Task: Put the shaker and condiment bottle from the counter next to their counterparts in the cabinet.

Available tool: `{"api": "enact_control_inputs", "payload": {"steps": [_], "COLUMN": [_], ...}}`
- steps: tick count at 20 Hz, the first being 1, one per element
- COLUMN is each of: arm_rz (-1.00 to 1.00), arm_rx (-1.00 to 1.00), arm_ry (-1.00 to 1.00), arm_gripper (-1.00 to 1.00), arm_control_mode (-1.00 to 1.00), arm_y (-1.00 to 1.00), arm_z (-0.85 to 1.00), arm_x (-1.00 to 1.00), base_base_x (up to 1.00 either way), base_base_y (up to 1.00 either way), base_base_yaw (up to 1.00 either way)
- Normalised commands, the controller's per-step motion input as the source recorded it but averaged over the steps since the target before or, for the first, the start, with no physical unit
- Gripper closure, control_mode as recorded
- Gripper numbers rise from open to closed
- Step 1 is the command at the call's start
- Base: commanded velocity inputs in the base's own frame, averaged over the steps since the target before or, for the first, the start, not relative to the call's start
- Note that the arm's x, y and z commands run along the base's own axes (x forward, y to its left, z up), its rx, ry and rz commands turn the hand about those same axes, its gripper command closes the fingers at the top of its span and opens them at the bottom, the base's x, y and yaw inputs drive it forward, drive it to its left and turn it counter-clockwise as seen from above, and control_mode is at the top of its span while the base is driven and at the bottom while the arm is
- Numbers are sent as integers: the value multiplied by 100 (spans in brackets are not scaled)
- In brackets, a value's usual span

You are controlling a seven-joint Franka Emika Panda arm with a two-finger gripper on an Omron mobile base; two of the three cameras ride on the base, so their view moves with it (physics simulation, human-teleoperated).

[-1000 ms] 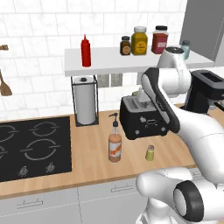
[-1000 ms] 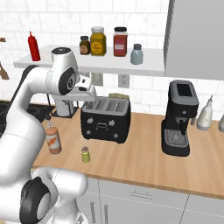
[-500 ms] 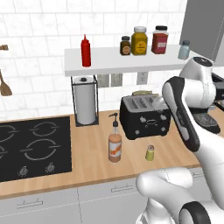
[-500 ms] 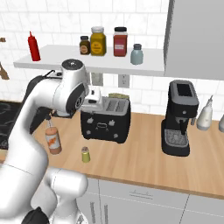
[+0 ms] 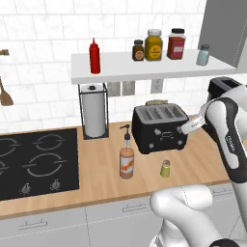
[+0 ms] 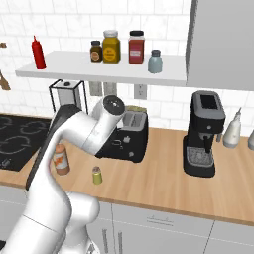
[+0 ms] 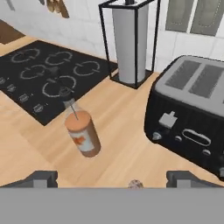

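Shaker [image 5: 165,168] stands on the counter [image 5: 96,169] before the toaster [image 5: 159,128], beside the condiment bottle [image 5: 126,159]. Right base view: same spot [image 6: 96,175]. Hand view: claw [image 7: 112,179] spread wide; descend centred over its grey top [image 7: 136,183].

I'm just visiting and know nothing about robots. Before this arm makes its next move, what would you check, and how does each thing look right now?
1. Gripper open and empty: ok, its dark fingertips stand wide apart with nothing between them.
2. Tiny yellow-green shaker with grey metal top upright on the light wooden counter: ok.
3. Tall clear condiment bottle of orange-brown sauce upright, apart from the shaker: ok.
4. Black toaster close behind the shaker: not ok, a tight spot for the fingers.
5. Room on the white wall shelf beside the red squeeze bottle and the pale blue-grey shaker: ok.
6. Gripper lined up over the shaker: cannot tell.
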Motion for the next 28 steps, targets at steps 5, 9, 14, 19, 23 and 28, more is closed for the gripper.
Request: {"api": "enact_control_inputs", "payload": {"steps": [5, 9, 14, 19, 23, 28], "arm_rz": [56, 57, 30, 0, 0, 9], "arm_rx": [11, 1, 0, 0, 0, 0], "arm_ry": [-25, -24, -24, 0, 1, 0], "arm_gripper": [-100, -100, -100, -100, -100, -100], "arm_control_mode": [-100, -100, -100, -100, -100, -100], "arm_y": [33, 78, 57, 4, 36, 11], "arm_z": [-7, -60, -31, 0, 0, 0], "arm_x": [-1, -12, -28, 1, 0, 31], "base_base_x": [0, 0, 0, 0, 0, 0], "base_base_y": [0, 0, 0, 0, 0, 0], "base_base_yaw": [0, 0, 0, 0, 0, 0]}}
